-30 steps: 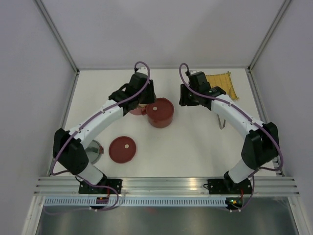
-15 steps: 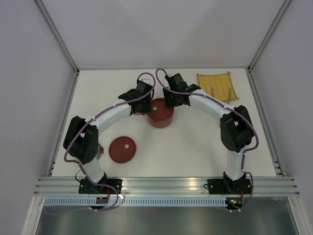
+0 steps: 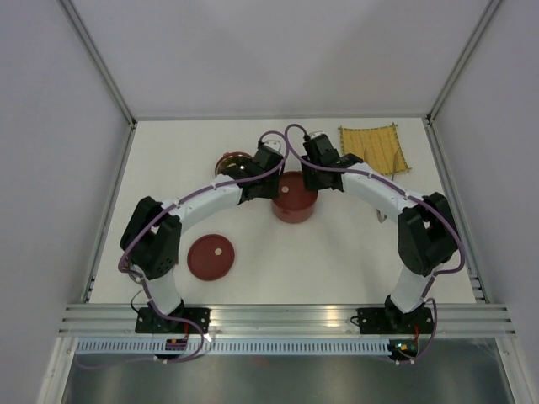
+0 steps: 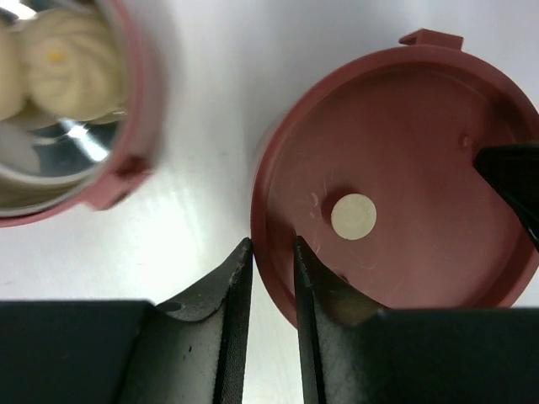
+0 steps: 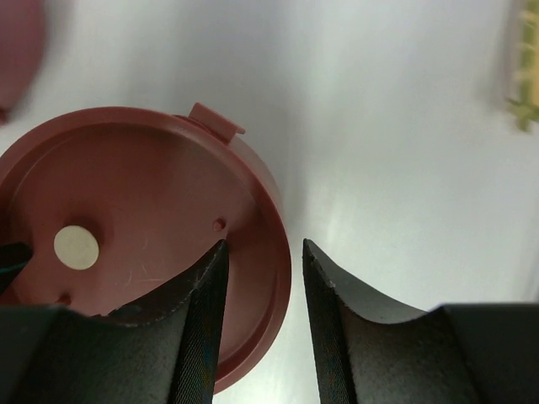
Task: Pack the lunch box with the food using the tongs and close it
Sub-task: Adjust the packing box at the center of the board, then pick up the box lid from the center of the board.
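Note:
One dark-red bowl of the lunch box (image 3: 295, 202) stands mid-table with its lid on, a pale knob (image 4: 354, 216) at the centre. My left gripper (image 3: 271, 187) is at its left edge, jaws narrow around the lid's rim (image 4: 271, 244), one finger outside and one over the lid. On the bowl's far right side my right gripper (image 3: 313, 178) straddles the rim (image 5: 264, 244), with a gap showing beside the outer finger. The other bowl (image 3: 233, 162) stands open to the left and holds food, pale round balls (image 4: 59, 59). The tongs (image 3: 380, 217) barely show under my right forearm.
A loose red lid (image 3: 211, 257) lies near the front left. A yellow woven mat (image 3: 372, 150) lies at the back right, its edge showing in the right wrist view (image 5: 526, 84). Walls enclose the table on three sides.
Both grippers came together onto the lidded bowl, the right one swinging in from beside the mat. The bowl has shifted right, and my left arm has uncovered part of the open bowl. The left jaws have narrowed.

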Available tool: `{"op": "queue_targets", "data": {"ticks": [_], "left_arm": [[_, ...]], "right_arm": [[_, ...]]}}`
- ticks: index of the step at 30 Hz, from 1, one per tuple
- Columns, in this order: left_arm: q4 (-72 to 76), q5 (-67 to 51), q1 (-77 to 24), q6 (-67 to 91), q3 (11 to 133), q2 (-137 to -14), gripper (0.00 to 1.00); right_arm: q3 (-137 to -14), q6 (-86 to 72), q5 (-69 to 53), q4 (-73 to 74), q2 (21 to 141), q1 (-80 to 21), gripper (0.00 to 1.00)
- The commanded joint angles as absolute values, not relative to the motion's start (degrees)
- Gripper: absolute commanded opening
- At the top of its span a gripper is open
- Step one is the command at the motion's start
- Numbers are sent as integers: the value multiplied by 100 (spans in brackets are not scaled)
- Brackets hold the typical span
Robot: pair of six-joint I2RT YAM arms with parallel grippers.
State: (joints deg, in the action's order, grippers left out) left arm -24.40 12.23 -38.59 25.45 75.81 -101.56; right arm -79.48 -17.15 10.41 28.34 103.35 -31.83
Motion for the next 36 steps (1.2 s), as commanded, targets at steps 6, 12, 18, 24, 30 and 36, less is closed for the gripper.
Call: {"op": "queue_targets", "data": {"ticks": [6, 12, 18, 24, 30, 36], "left_arm": [[-2540, 598, -4790, 2820, 7769, -10714, 29], [-2601, 703, -4545, 2795, 7831, -10170, 36], [-2716, 1431, -4377, 2619, 8173, -8888, 69], [-3014, 1837, -3975, 2917, 7676, -7580, 84], [-3611, 1620, -2578, 3620, 5920, -6164, 91], [-3849, 458, -565, 3964, 4625, -5397, 89]], "right_arm": [[-7163, -1556, 1652, 3849, 9520, -2725, 48], [-7777, -1380, 1653, 4069, 9334, -2698, 53], [-9094, -1292, 1592, 4210, 9159, -2663, 61], [-9405, -1292, -289, 3833, 9210, -2846, 70], [-9825, -1536, -316, 3824, 10308, -4374, 72], [-9878, -1872, -281, 3287, 11354, -5298, 69]]}}
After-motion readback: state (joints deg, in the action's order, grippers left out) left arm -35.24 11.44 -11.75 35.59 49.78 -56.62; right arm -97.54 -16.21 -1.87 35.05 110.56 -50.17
